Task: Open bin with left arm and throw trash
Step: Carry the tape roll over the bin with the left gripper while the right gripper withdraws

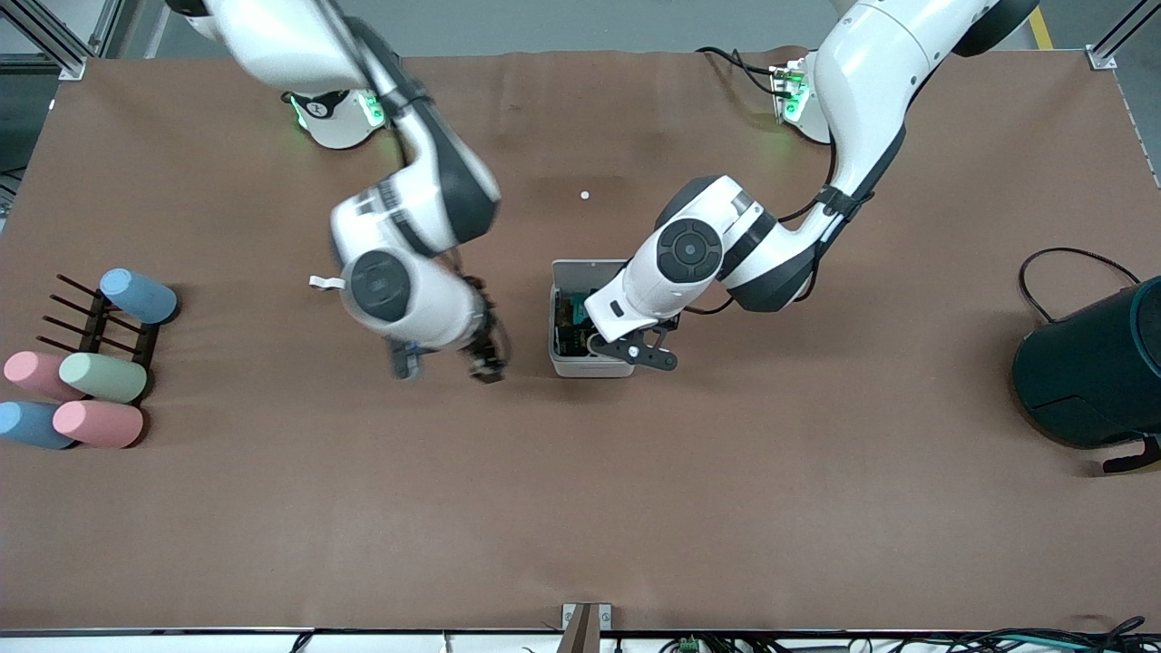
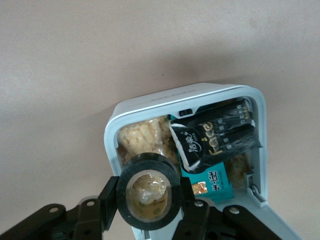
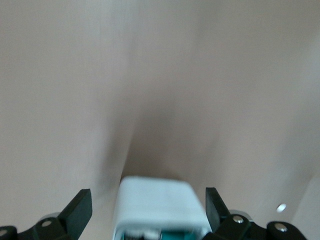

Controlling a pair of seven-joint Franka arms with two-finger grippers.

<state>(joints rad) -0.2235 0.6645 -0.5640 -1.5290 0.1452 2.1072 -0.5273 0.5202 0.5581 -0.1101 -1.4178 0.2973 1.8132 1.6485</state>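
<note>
The white-grey bin stands mid-table with its lid raised. My left gripper hangs over the open bin, shut on the dark tape roll. In the left wrist view the left gripper clamps the tape roll above the bin, which holds the black printed packet, a pale crumpled scrap and a teal packet. My right gripper is open and empty beside the bin, toward the right arm's end. In the right wrist view the right gripper frames the bin.
Pastel cylinders and a dark rack lie at the right arm's end. A large dark teal cylinder with a cable lies at the left arm's end. A small white speck lies farther from the front camera than the bin.
</note>
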